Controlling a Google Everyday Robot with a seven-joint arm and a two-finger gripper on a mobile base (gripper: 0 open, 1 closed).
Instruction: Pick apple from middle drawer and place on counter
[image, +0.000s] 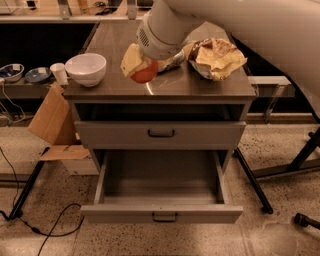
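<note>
Just behind counter (210, 88) frt edge, gripper (137, 67) holds apple (145, 75).

Warm, dimmish light is coming from overhead. The counter (220, 87) is throwing back a pale glare streak nr its front edge, just below the gripper (139, 67), which is hanging over the counter's left-centre, clamped round the apple (146, 75). The apple is glowing orange-red on its lit side. The arm (240, 20) is washing out to near-white at top right. The middle drawer (162, 212) is lying in shade twd the back, w/ deep shadow filling the gap under the countertop. Bkgd at upper left is going near-black.
</note>
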